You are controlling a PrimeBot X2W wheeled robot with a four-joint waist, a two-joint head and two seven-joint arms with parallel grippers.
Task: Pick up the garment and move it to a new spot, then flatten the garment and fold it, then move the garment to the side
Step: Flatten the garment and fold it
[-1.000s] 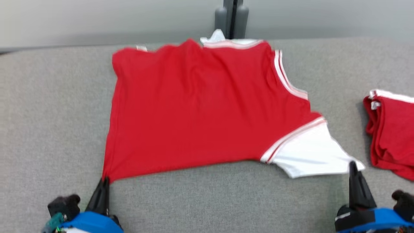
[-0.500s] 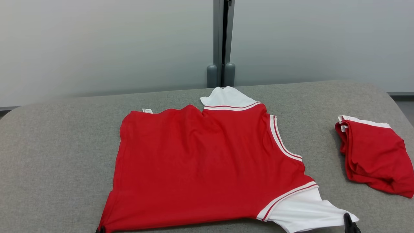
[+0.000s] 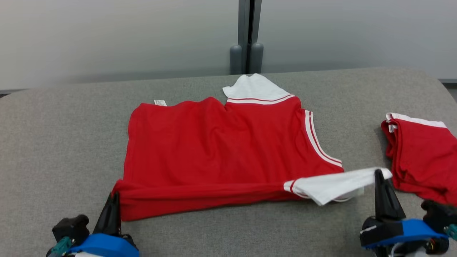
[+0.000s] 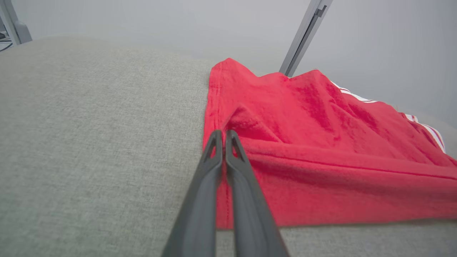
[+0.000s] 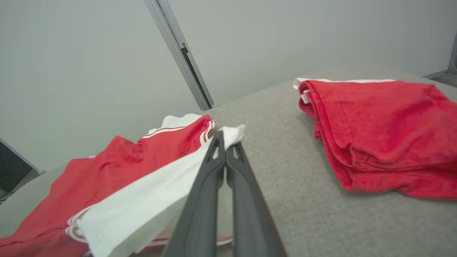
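Observation:
A red garment (image 3: 221, 150) with white sleeves and striped trim lies spread on the grey padded table (image 3: 64, 142). Its near edge is lifted and rolled back over the body. My left gripper (image 3: 113, 195) is shut on the near left hem corner, seen as red cloth (image 4: 321, 142) pinched at the tips of the left gripper (image 4: 224, 132) in the left wrist view. My right gripper (image 3: 378, 174) is shut on the tip of the near white sleeve (image 3: 332, 184), which hangs stretched above the table. In the right wrist view the white sleeve (image 5: 142, 200) runs along the shut fingers (image 5: 210, 192).
A second red garment (image 3: 421, 157), folded with a white edge, lies at the table's right side (image 5: 378, 132), close to my right gripper. A grey wall and a vertical post (image 3: 246, 35) stand behind the table. Bare grey table surface stretches to the left.
The head camera has tilted up and back down. Both grippers have lifted the near edge and carried it away from me, so the hem now rolls over the garment's body.

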